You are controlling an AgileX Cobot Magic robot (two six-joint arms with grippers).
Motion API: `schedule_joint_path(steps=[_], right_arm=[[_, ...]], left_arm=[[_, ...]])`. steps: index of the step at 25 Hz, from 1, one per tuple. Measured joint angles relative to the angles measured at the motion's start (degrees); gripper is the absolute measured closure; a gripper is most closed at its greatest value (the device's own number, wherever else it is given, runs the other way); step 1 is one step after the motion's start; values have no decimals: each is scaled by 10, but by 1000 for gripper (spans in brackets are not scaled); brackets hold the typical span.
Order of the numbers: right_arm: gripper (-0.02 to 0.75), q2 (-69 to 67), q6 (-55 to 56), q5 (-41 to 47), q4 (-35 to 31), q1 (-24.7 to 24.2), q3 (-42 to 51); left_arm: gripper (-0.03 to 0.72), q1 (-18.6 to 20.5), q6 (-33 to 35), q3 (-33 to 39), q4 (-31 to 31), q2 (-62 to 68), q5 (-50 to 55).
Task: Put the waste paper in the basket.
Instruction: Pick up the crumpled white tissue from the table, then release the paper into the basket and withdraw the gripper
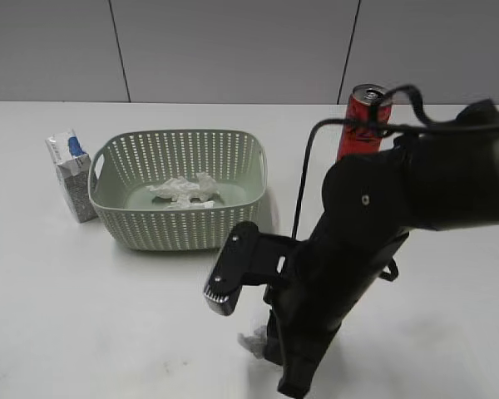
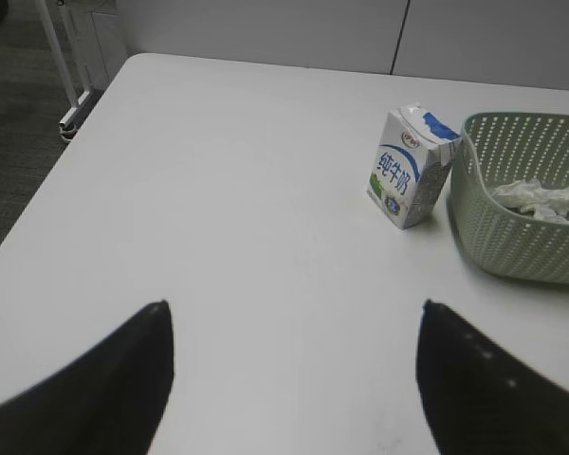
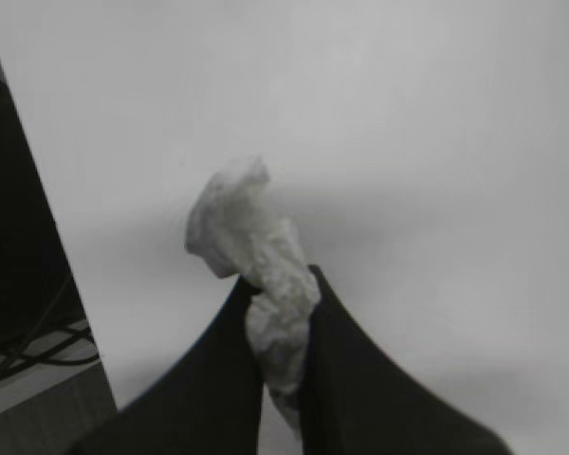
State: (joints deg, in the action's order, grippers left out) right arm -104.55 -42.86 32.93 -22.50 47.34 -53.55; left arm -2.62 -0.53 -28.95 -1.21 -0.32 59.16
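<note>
- One pale green perforated basket [image 1: 180, 195] on the white surface [image 1: 83, 307], left of centre in the exterior view; crumpled waste paper [image 1: 183, 190] lying on its floor, number of pieces there hard to tell.
- One further wad of waste paper [image 3: 256, 265], pinched between the closed fingers [image 3: 213, 379] of the right gripper [image 3: 283, 327]; upper end sticking out above the fingertips; seen low at the surface by the black arm [image 1: 399, 208] in the exterior view, well apart from the basket.
- One milk carton [image 2: 410, 167] upright, just beside the basket's left wall; top flat and closed.
- One red drink can [image 1: 364, 120] upright behind the arm, partly hidden.
- Left gripper [image 2: 294, 379] spread wide, holding nothing, over bare surface; two dark fingers in view.
</note>
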Motion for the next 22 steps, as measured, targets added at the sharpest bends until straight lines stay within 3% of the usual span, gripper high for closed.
schedule_joint_path(steps=[5,8,16,22], right_arm=[[694,48,1,13,0,0,-76],[694,56,1,-44,0,0,-124],[694,35,90,-465,-1,0,-145],[694,-51,144,-586,-5,0,-146]], left_arm=[[97,0,0,0,0,0,0],[97,0,0,0,0,0,0],[97,0,0,0,0,0,0],[97,0,0,0,0,0,0]])
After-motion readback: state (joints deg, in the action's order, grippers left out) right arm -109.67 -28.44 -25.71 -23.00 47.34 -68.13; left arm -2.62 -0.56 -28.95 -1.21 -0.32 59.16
